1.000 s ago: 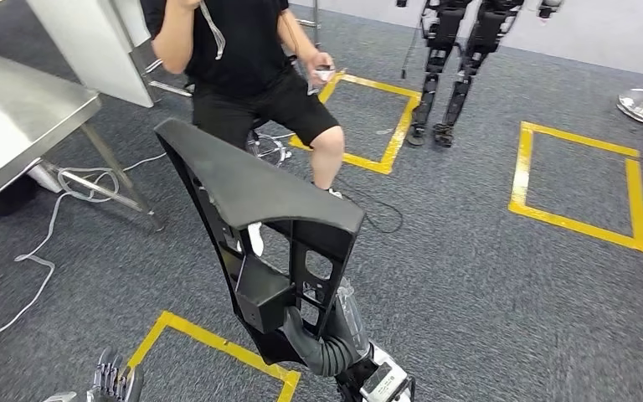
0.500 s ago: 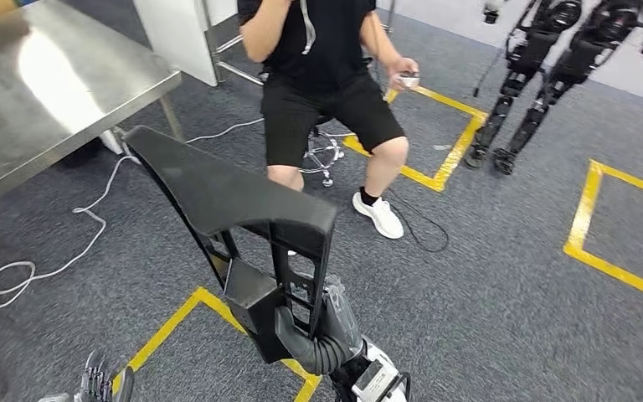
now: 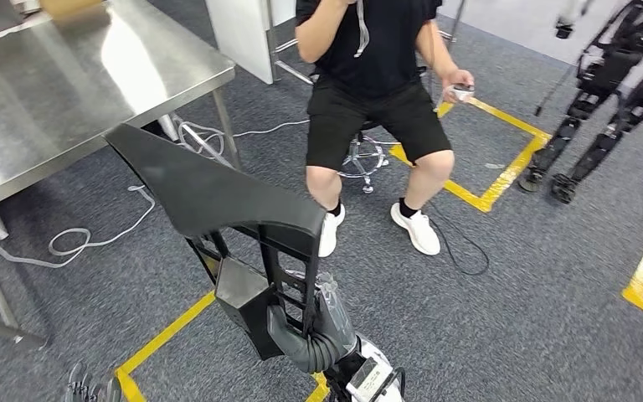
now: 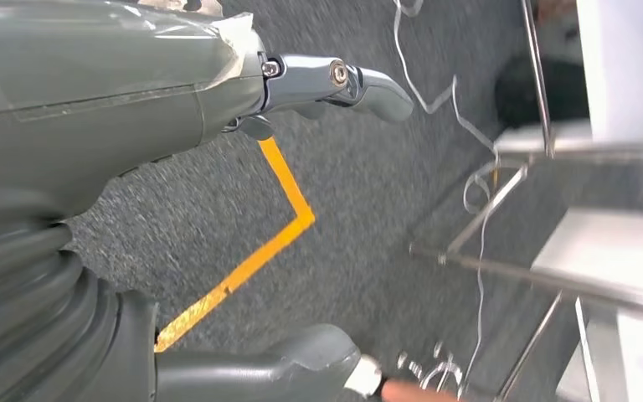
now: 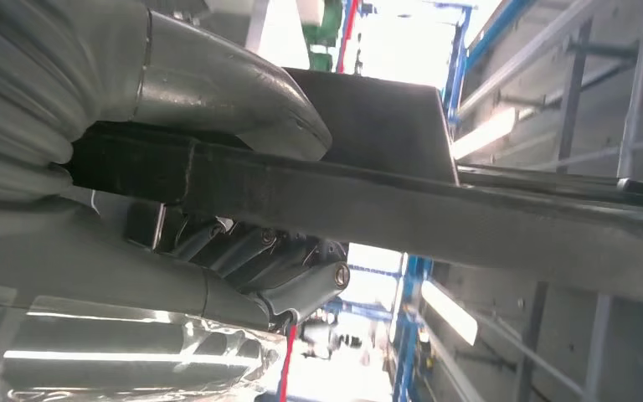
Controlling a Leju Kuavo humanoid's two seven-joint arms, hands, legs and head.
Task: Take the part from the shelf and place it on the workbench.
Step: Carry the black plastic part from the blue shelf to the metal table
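While gripped at its lower frame by the right robot hand [image 3: 301,331], the part [image 3: 218,197] stands upright above the carpet, short of the steel worktop [image 3: 67,92] at left. Left robot hand [image 4: 218,167] hangs low, fingers apart, holding nothing. Person [image 3: 377,84] sits beyond.

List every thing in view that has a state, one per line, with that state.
black part: held upright off the floor, not yet on the workbench
right hand: grips the part's lower frame
left hand: holds nothing, fingers apart
workbench: steel top with a brown box-like thing at its far edge
person: seated on a stool, small device in one hand
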